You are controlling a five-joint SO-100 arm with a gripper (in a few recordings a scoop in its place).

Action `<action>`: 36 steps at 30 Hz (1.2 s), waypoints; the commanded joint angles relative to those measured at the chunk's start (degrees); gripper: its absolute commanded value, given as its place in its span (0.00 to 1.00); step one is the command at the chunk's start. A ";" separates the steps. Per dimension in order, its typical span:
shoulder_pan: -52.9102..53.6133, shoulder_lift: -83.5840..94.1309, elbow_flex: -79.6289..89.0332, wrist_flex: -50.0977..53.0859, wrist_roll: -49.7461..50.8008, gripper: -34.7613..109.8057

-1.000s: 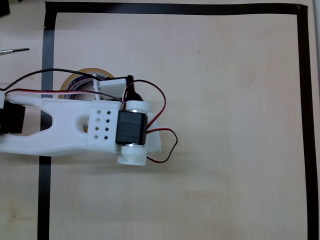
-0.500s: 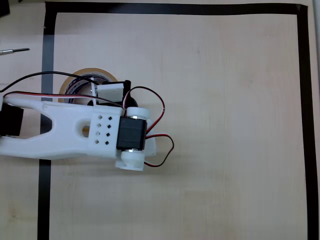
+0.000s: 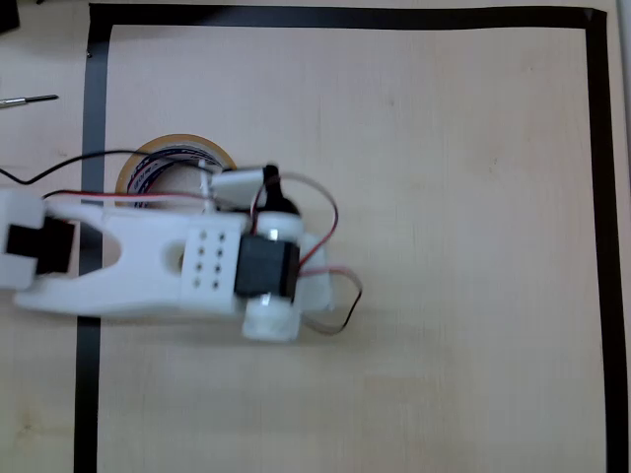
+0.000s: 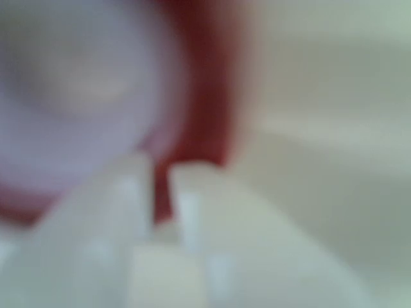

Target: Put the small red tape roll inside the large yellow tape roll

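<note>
In the wrist view, close and blurred, the small red tape roll (image 4: 205,83) shows a pale inner core. My gripper (image 4: 160,192) is shut and empty, with the red wall behind the two white fingers (image 4: 122,192). In the overhead view the large yellow tape roll (image 3: 177,148) lies flat near the left black tape line, its lower half covered by my white arm (image 3: 168,266). The arm's wrist and black motor (image 3: 266,268) sit just right of and below the yellow roll. The red roll is hidden under the arm there.
Black tape strips (image 3: 345,16) frame the light wooden table (image 3: 463,246) on the top, left and right. A thin metal tool (image 3: 28,100) lies outside the frame at upper left. Red and black wires (image 3: 330,212) loop off the wrist.
The arm has shifted a little to the right and looks blurred from motion. More of the yellow roll's top arc shows than a second ago.
</note>
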 commanded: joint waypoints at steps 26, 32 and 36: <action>-1.58 11.16 -3.96 0.35 -0.18 0.38; -0.70 17.75 4.13 0.35 -0.18 0.38; 0.09 19.16 8.53 0.35 -0.44 0.35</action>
